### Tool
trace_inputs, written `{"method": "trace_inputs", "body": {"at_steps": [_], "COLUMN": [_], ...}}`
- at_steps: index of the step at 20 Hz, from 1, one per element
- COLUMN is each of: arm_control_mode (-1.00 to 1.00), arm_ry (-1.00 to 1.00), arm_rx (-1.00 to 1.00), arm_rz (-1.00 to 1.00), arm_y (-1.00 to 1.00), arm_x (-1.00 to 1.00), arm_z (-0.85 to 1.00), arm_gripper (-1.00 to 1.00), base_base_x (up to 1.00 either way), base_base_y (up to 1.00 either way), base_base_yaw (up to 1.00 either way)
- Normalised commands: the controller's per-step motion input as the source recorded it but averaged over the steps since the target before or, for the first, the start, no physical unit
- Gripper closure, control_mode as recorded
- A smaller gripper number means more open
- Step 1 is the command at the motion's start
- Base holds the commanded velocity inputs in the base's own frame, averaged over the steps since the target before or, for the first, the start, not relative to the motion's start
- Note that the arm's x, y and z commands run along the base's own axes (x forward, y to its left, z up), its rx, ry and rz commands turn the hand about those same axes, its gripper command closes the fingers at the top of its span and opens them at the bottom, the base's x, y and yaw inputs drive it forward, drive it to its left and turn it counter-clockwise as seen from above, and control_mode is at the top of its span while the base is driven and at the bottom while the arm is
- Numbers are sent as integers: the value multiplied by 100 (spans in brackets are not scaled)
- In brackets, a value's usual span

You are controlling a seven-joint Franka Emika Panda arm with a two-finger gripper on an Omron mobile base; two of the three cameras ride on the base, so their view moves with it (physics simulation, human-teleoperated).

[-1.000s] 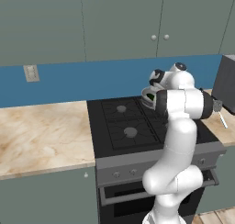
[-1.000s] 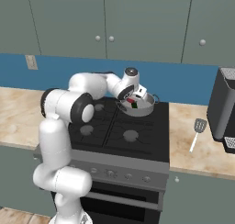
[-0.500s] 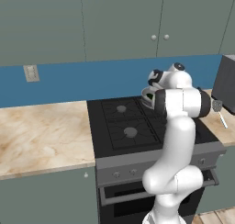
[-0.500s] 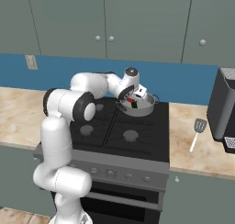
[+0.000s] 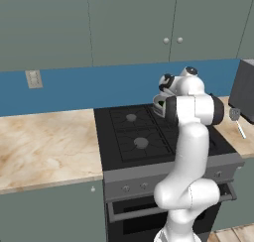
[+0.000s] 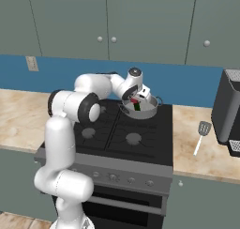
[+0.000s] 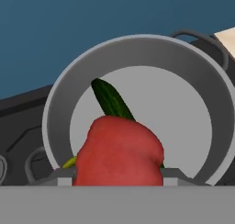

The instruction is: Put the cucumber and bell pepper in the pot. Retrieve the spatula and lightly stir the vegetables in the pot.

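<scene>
The gripper [image 6: 135, 103] hangs over the pot [image 6: 151, 111] on the stove's [image 6: 140, 134] rear right burner. The fingers [image 7: 176, 174] stand part open, clamped on the bell pepper [image 7: 119, 152], held inside the pot. The cucumber [image 7: 111, 100] lies on the pot floor behind the pepper. The spatula [image 6: 201, 136] rests on the table [image 6: 197, 155] right of the stove, beside a dark appliance [image 6: 227, 111].

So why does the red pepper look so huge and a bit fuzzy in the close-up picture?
Hand view: the camera sits right next to the red roundish bell pepper, so it looks huge with soft edges, half hiding the dark green cucumber in the round grey metal pot. Right base view: farther away, the pepper is a tiny red spot. Lighting is flat in both, with no glare.
</scene>
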Motion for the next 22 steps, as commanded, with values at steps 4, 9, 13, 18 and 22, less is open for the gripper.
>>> {"method": "trace_inputs", "body": {"at_steps": [4,9,13,18,22], "arm_control_mode": [-100,-100,-100,-100,-100], "arm_ry": [2,3,1,1,1], "arm_rx": [0,0,0,0,0], "arm_rz": [0,0,0,0,0], "arm_y": [0,0,-1,-3,-3], "arm_x": [4,3,6,3,0], "arm_z": [-4,-4,-4,-5,-5], "arm_gripper": [100,100,100,100,100], "base_base_x": [0,0,0,0,0], "base_base_y": [0,0,0,0,0], "base_base_yaw": [0,0,0,0,0]}}
